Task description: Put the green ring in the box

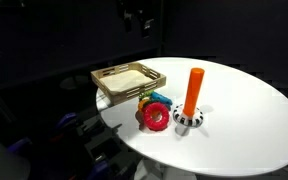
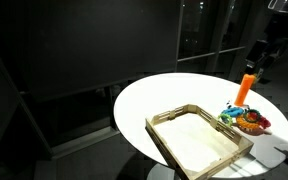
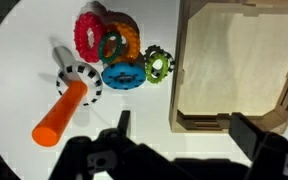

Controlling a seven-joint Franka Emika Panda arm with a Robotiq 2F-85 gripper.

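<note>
The green ring (image 3: pixel 157 65) is small and yellow-green. It lies on the white table between the blue ring (image 3: pixel 122 73) and the box (image 3: pixel 234 55), a shallow light-wood tray. In an exterior view the ring (image 1: pixel 144 97) sits just in front of the box (image 1: pixel 129 80). My gripper (image 3: pixel 189 130) is open and empty, high above the table. Its two dark fingers straddle the box's near corner in the wrist view. The ring is to the upper left of the fingers, apart from them.
A large red ring (image 3: pixel 89 35) and an orange ring (image 3: pixel 127 38) crowd next to the blue one. An orange peg (image 3: pixel 62 112) on a black-and-white base (image 3: pixel 84 80) stands beside them. The round white table (image 1: pixel 244 120) has dark surroundings.
</note>
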